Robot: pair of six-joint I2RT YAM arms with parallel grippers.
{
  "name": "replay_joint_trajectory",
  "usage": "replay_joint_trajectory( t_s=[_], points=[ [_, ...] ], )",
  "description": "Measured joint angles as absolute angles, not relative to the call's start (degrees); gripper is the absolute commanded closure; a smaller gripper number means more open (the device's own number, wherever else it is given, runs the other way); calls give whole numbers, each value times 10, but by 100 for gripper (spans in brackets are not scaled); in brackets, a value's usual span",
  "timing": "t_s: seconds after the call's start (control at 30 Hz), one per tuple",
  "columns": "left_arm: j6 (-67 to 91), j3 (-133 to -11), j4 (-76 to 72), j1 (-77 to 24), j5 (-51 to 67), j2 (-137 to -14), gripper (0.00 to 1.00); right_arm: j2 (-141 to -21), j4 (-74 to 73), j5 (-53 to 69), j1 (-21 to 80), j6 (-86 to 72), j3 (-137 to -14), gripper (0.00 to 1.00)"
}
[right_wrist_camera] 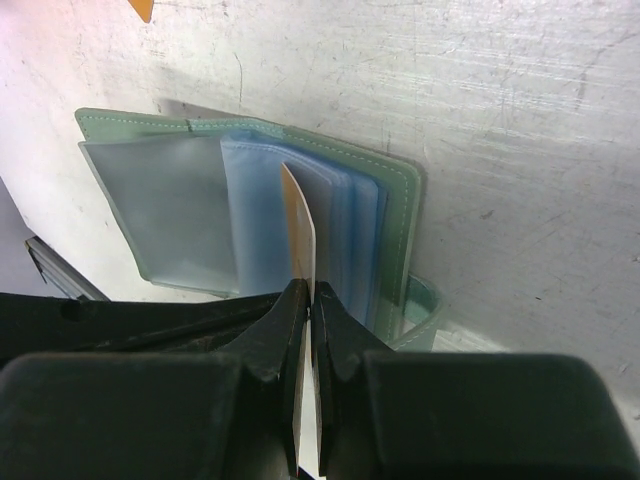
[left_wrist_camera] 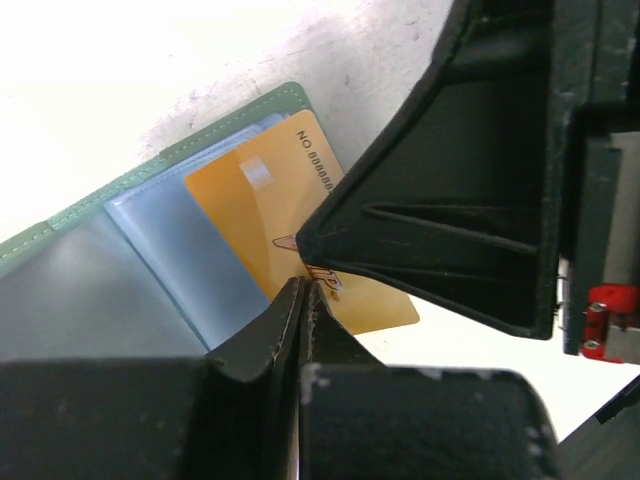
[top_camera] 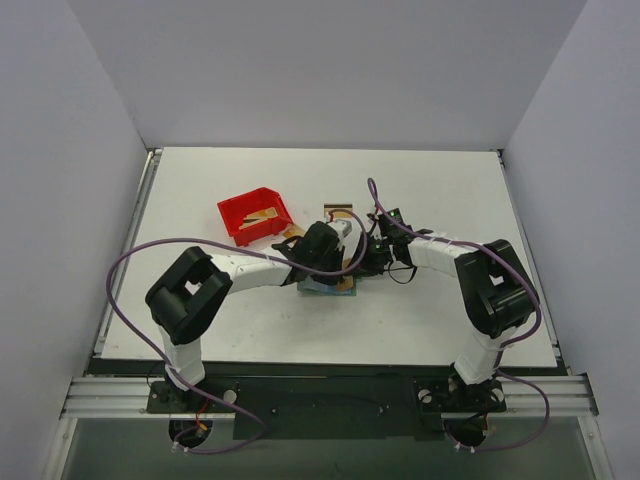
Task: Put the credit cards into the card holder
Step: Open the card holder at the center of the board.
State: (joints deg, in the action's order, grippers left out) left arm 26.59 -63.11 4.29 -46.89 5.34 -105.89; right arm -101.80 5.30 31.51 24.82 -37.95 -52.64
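Observation:
The card holder [top_camera: 318, 289] lies open on the table, grey-green outside with light blue pockets; it also shows in the left wrist view [left_wrist_camera: 150, 172] and the right wrist view [right_wrist_camera: 400, 220]. My right gripper [right_wrist_camera: 308, 292] is shut on a gold credit card [right_wrist_camera: 300, 225] held edge-on, its far end over the pockets. The same card [left_wrist_camera: 255, 205] shows flat in the left wrist view, in front of the pockets. My left gripper [left_wrist_camera: 303, 288] is shut, its tips at that card's face, with nothing seen between the jaws. Both grippers, left [top_camera: 335, 270] and right [top_camera: 355, 265], meet over the holder.
A red plastic bin [top_camera: 235, 213] with more gold cards [top_camera: 264, 216] stands behind and left of the holder. Another card [top_camera: 338, 211] lies on the table just behind the grippers. A card corner [right_wrist_camera: 143, 8] shows at the top of the right wrist view.

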Motion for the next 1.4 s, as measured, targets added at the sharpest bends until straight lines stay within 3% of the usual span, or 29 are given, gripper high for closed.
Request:
replay_joint_trajectory(
  t_s=[1.4],
  points=[
    [313,-542,-21,-415,35,-1027,100,-994,65,315,225,-386,-497,100]
  ],
)
